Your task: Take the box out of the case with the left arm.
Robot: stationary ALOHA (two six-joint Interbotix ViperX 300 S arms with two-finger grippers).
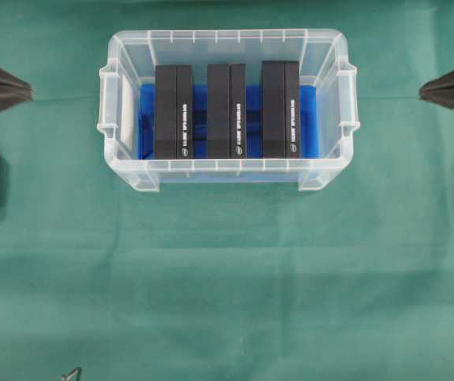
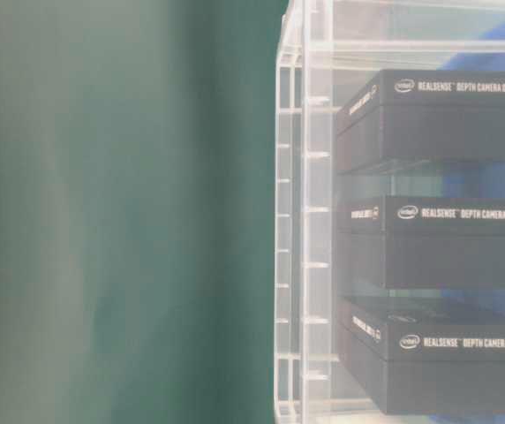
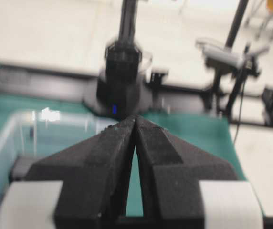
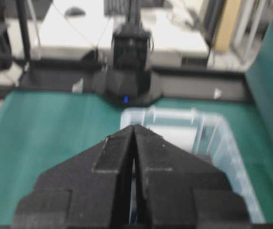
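A: Where are the edges and the free room?

B: The case point(image 1: 227, 171) sits mid-counter point(image 1: 227, 302) on green cloth, open cloth on every side. My left end effector point(image 3: 135, 125) and right end effector point(image 4: 133, 130) are both closed, holding nothing, well apart from its rim.

A: And the load?

B: Three black boxes point(image 1: 228, 111) stand side by side inside, on the blue lining point(image 1: 308, 119), white lettering on their edges.

A robotics lab. A green cloth point(image 1: 227, 302) covers the bench, two arm bases point(image 3: 122, 90) face each other. Stands point(image 3: 232, 52) crowd the pale floor behind.
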